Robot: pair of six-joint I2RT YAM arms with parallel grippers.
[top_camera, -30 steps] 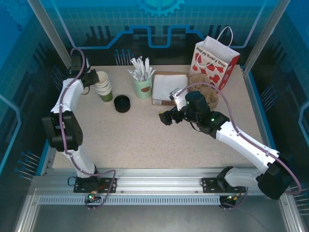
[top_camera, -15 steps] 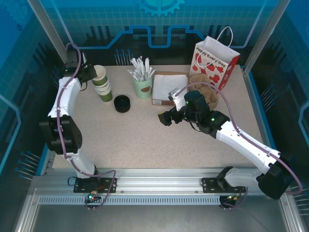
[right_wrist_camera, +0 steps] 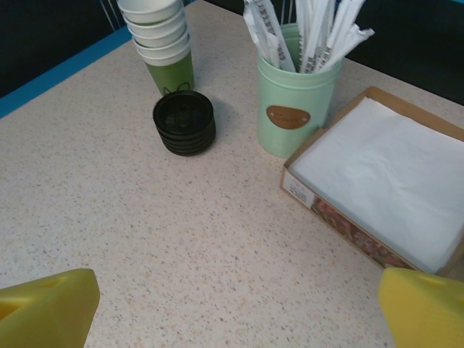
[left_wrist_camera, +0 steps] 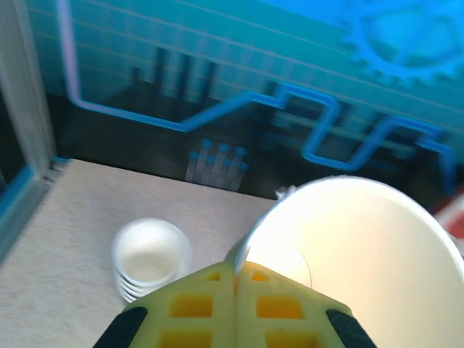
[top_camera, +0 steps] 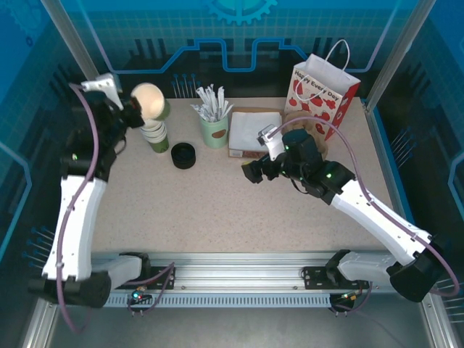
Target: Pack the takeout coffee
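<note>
As our left claw [left_wrist_camera: 235, 284] clamps the rim of the cup [top_camera: 149, 100], we see it tilted, mouth toward the overhead camera; our right claw [right_wrist_camera: 238, 301] gapes empty. The bag [top_camera: 324, 93] reads "Happy Every Day".

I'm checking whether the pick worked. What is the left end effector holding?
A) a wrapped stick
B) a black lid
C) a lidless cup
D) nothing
C: the left end effector is shut on the rim of a cup, white inside and with no lid, held clear of the stack.
</note>
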